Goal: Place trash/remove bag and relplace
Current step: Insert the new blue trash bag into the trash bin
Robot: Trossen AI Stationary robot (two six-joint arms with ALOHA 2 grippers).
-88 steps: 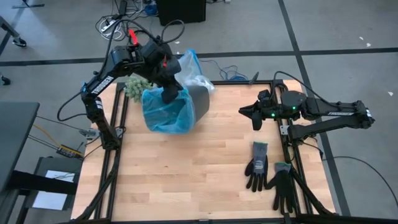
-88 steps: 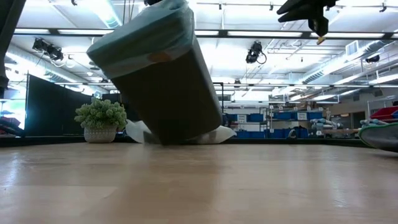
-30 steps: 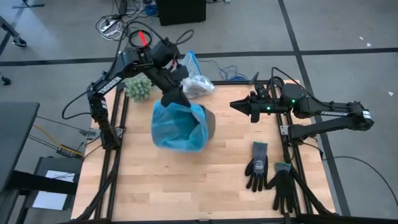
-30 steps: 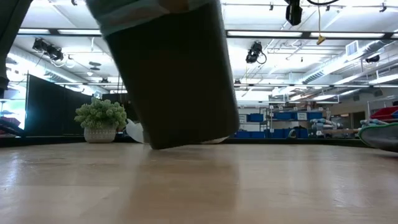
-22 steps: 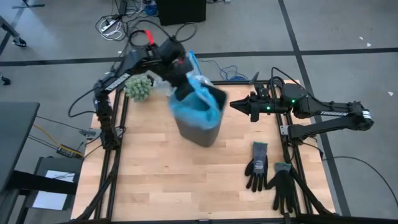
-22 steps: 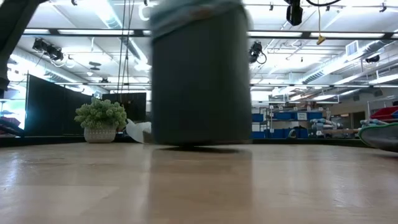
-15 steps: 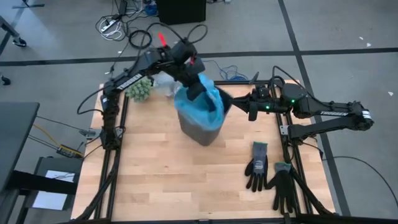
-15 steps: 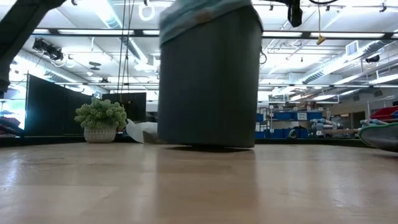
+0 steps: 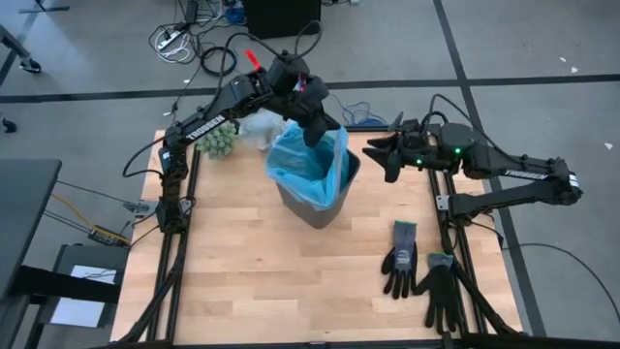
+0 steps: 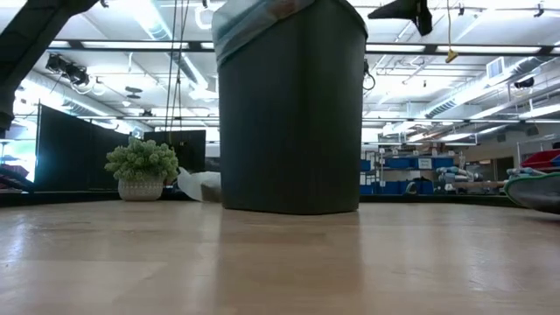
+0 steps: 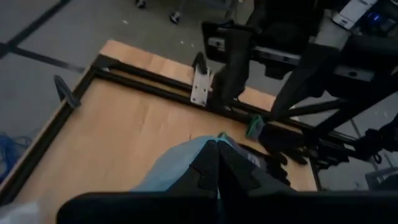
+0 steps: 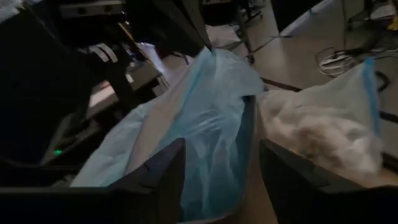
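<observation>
A black bin stands upright on its base at the table's middle far part, lined with a light-blue plastic bag. My left gripper is shut on that bag above the bin's far rim. My right gripper hovers open just right of the bin, level; the blue bag fills the right wrist view between its fingers without touching them. The grey-white bag lies at the far edge behind the bin, and pale crumpled trash shows through it. My left gripper pinches the light-blue bag's top edge between its two fingers, at the far side of the bin's mouth. The fingers come slanting down from the far left. The edge is drawn up into a peak, while the rest of the bag stays in the bin.
A green fuzzy plant sits at the far left corner. Two black gloves lie near the right edge. The near half of the wooden table is bare except for the gloves.
My left gripper has swung toward the table's right and far edge, still shut on the blue bag. The bin, tipped over with its mouth facing up and left, has slid right and come upright. My right gripper has rolled and opened.
</observation>
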